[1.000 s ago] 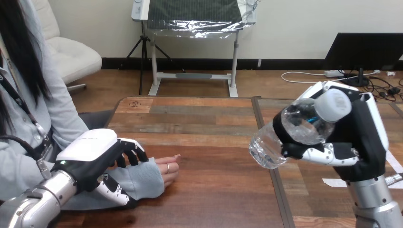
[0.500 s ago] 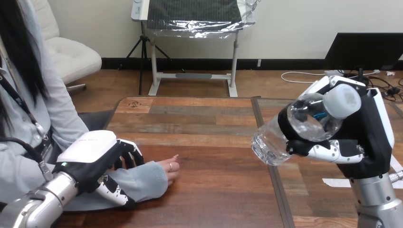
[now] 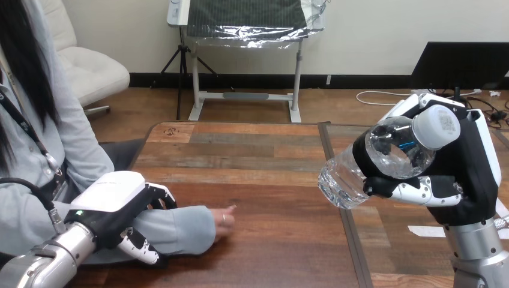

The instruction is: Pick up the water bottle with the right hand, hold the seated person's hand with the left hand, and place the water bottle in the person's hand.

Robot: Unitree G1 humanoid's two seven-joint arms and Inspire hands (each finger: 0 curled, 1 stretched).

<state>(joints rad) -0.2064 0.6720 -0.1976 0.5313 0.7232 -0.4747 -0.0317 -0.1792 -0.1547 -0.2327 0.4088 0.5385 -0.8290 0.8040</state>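
My right hand [image 3: 459, 174] is raised above the table's right side, shut on a clear water bottle [image 3: 375, 161] that lies tilted, white cap toward me and base pointing left. At the lower left my left hand [image 3: 117, 210] lies over the person's forearm [image 3: 174, 228], its fingers curled over the top of the grey sleeve and its thumb under it. The person's hand [image 3: 223, 217] rests on the wooden table [image 3: 264, 180] just beyond the sleeve's cuff, turned on its edge, well to the left of the bottle.
A seam [image 3: 342, 204] runs front to back through the tabletop under the bottle. A strip of white tape [image 3: 424, 230] lies on the table at the right, beside my right forearm.
The person's forearm has slid right through my left hand, so my fingers now sit farther up the sleeve, and their hand has turned on its edge. My right hand with the bottle shifted slightly right.
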